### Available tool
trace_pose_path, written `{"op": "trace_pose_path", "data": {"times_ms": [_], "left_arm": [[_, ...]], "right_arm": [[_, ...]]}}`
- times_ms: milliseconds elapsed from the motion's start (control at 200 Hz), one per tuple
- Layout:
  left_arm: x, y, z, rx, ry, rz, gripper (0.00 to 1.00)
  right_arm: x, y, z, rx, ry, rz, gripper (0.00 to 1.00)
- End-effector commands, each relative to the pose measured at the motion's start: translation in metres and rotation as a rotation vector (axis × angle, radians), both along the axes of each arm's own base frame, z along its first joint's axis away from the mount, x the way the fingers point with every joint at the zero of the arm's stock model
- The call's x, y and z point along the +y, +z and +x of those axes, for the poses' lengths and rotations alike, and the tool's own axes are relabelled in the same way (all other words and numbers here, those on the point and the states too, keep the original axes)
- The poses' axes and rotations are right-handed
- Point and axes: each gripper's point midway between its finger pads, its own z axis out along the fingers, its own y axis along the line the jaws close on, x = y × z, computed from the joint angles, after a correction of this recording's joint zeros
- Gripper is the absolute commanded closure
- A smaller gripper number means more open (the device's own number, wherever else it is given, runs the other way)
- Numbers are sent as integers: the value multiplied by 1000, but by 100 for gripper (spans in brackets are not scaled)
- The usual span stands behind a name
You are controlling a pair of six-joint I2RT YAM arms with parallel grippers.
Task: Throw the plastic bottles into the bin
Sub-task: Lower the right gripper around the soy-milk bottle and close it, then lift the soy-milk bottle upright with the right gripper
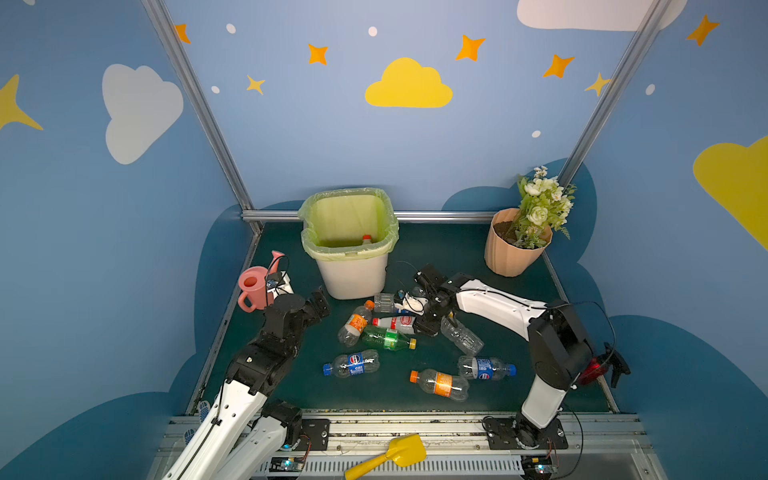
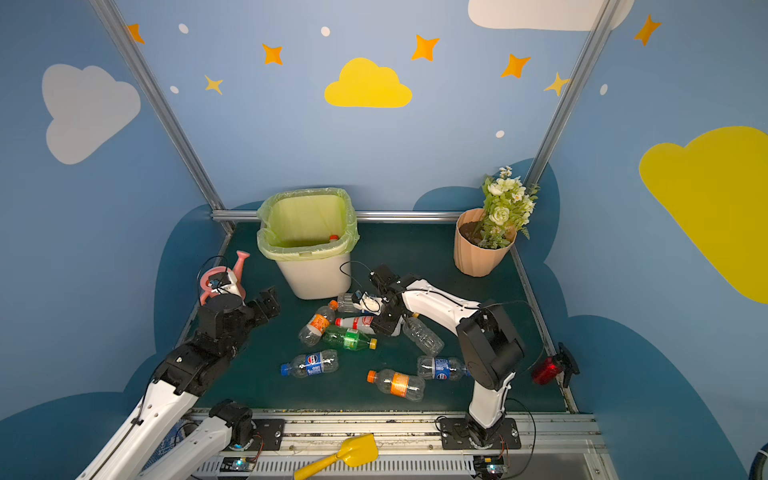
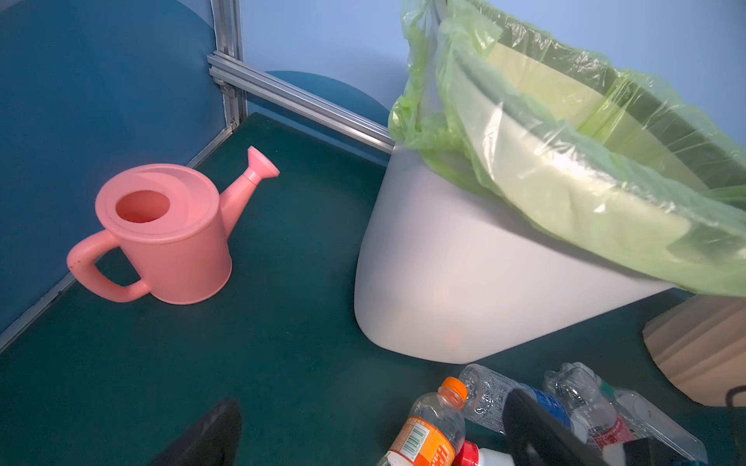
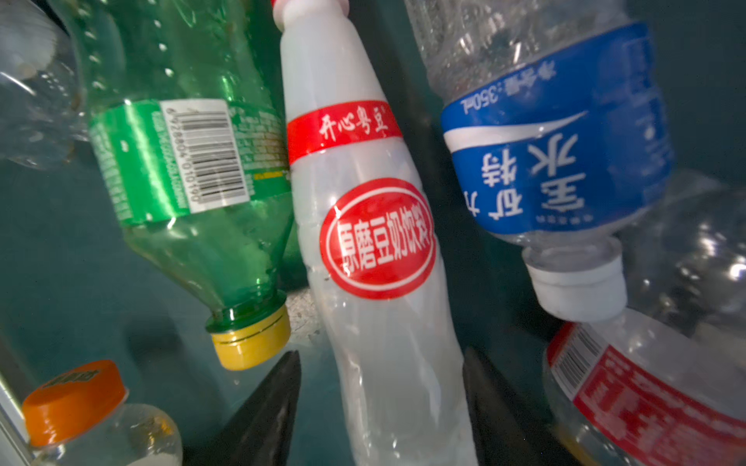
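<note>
The plastic bottles [image 1: 390, 332] lie scattered on their sides over the middle of the dark green worktop [image 1: 457, 257], just in front of the bin [image 1: 353, 276]. The bin stands at the far edge, with one capped bottle [image 1: 366, 238] already inside. Blue walls painted with clouds and stars close in three sides. A flowerpot [image 1: 513, 253] fills the far right corner and a pink watering can [image 1: 251, 286] sits by the left edge.

The right arm reaches low into the pile. The right hand [image 4: 383, 403] straddles the white bottle [image 4: 375, 242], its fingers [image 4: 274, 403] narrow on either side, with a slim gap showing on one side. The left hand [image 1: 322, 303] hovers wide and empty between can and bin.
</note>
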Motion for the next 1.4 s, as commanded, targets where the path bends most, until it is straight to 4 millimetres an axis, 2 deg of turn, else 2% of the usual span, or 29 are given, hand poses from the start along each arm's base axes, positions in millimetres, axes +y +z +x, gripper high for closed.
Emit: {"op": "trace_pose_path", "data": {"times_ms": [0, 511, 581, 681, 786, 866, 1156, 1396], "left_arm": [[2, 1, -2, -7, -3, 12, 0], [11, 2, -9, -18, 30, 32, 0], [12, 3, -10, -25, 32, 23, 0], [13, 2, -13, -27, 38, 18, 0], [15, 2, -15, -27, 43, 15, 0], [15, 3, -16, -31, 43, 11, 0], [16, 5, -17, -42, 47, 0, 0], [16, 2, -18, -29, 41, 26, 0]], "right_arm": [[2, -2, 2, 0, 26, -24, 38], [6, -20, -9, 84, 85, -38, 37], [6, -21, -9, 91, 85, -42, 40], [10, -17, -8, 85, 81, -21, 50], [13, -12, -9, 86, 84, 3, 51], [14, -5, -8, 77, 83, 13, 55], [14, 32, -3, 6, 73, 92, 55], [11, 79, -2, -74, 46, 217, 56]]}}
